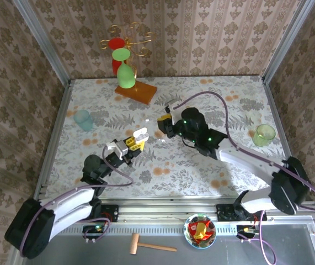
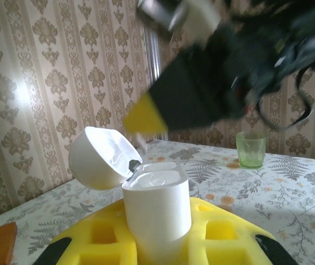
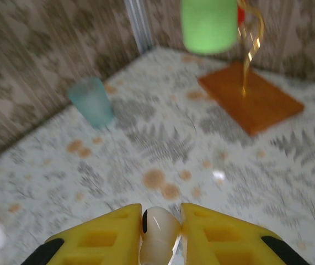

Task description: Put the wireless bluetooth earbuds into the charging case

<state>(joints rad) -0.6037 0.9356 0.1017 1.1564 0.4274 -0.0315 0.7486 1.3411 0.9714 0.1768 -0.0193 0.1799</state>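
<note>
Two grips: left gripper (image 2: 157, 223) clamps open charging case (image 2: 156, 193) upright; right gripper (image 3: 161, 221) pinches one white earbud (image 3: 157, 237). Advice: centre earbud above case, lower slowly, release once seated.

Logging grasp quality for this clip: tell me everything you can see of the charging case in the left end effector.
The charging case is white, smooth and plastic-looking, with rounded edges. It stands upright, its body clamped between the yellow fingers of the left end effector, over the table, left of centre. Its domed lid is swung open to the left on a small dark hinge, showing a glossy inner tray. Whether anything sits inside cannot be told.
</note>
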